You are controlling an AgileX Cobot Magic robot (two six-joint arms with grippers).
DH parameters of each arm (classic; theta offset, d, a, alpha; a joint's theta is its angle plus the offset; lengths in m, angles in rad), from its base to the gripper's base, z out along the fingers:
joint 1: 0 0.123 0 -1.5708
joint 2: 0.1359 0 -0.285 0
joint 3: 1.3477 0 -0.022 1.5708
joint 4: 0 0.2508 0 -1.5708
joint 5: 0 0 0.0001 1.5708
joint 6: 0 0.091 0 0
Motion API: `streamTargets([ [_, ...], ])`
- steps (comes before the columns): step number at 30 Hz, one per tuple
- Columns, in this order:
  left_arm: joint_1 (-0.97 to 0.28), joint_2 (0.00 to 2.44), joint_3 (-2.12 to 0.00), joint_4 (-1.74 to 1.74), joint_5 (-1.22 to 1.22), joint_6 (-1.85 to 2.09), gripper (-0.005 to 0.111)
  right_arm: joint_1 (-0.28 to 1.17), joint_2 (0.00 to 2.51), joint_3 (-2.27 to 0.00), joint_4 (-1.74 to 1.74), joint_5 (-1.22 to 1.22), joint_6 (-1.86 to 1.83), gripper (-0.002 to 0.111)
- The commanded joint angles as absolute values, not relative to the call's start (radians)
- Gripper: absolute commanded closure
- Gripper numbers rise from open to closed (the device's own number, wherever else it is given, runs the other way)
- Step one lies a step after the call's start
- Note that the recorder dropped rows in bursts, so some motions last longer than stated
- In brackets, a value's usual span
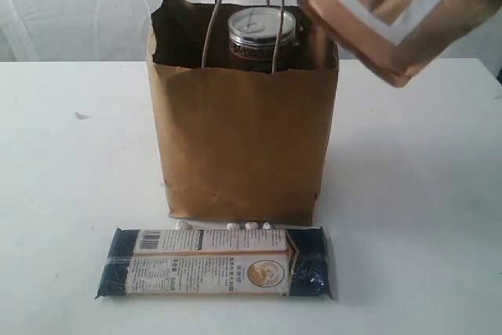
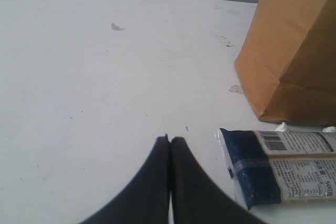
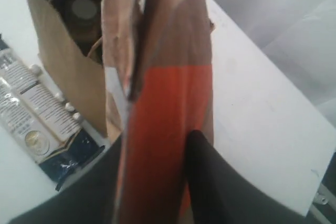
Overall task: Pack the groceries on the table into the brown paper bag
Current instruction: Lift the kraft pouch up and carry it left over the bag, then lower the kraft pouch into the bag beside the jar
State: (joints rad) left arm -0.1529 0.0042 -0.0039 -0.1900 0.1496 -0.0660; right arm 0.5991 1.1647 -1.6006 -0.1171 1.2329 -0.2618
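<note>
The brown paper bag (image 1: 243, 147) stands upright mid-table with its mouth open. A dark container with a silvery lid (image 1: 261, 33) rises inside it, behind the cord handles. My right gripper (image 3: 155, 140) is shut on the brown pouch with the orange strip (image 3: 168, 93). It holds the pouch (image 1: 384, 13) tilted in the air above the bag's right rim. The long dark-blue packet (image 1: 216, 263) lies flat on the table (image 1: 63, 162) in front of the bag. My left gripper (image 2: 169, 140) is shut with nothing in it, low over the table, left of the packet's end (image 2: 252, 169).
A few small white bits (image 1: 251, 226) lie between the bag's base and the packet. A small scrap (image 1: 81, 116) sits on the table at the left. A pale curtain hangs behind the table. The bag's side wall (image 2: 294, 51) stands well away from my left gripper, ahead and to the right.
</note>
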Motion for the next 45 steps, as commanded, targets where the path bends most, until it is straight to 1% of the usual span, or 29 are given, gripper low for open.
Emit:
streamTargets([
  [1, -0.152, 0.0, 0.0, -0.196, 0.148, -0.072, 0.107, 0.601, 1.163, -1.67, -0.223, 1.15, -0.227, 0.108],
  [7, -0.152, 0.0, 0.0, -0.196, 0.149, -0.07, 0.107, 0.601, 1.2, -1.697, -0.22, 1.017, -0.268, 0.108],
  [15, -0.152, 0.0, 0.0, -0.196, 0.149, -0.07, 0.107, 0.601, 1.329, -1.752, -0.209, 0.876, -0.29, 0.108],
  [19, -0.152, 0.0, 0.0, -0.196, 0.149, -0.07, 0.107, 0.601, 1.383, -1.761, -0.147, 0.824, -0.29, 0.108],
  [27, -0.152, 0.0, 0.0, -0.196, 0.149, -0.07, 0.107, 0.601, 1.438, -1.761, 0.153, 0.779, -0.45, 0.108],
  [34, -0.152, 0.0, 0.0, -0.196, 0.149, -0.07, 0.107, 0.601, 1.468, -1.761, 0.192, 0.704, -0.45, 0.108],
  [38, -0.152, 0.0, 0.0, -0.196, 0.149, -0.07, 0.107, 0.61, 1.487, -1.761, 0.259, 0.703, -0.45, 0.108],
  [45, -0.152, 0.0, 0.0, -0.196, 0.149, -0.07, 0.107, 0.653, 1.52, -1.761, 0.272, 0.709, -0.448, 0.108],
])
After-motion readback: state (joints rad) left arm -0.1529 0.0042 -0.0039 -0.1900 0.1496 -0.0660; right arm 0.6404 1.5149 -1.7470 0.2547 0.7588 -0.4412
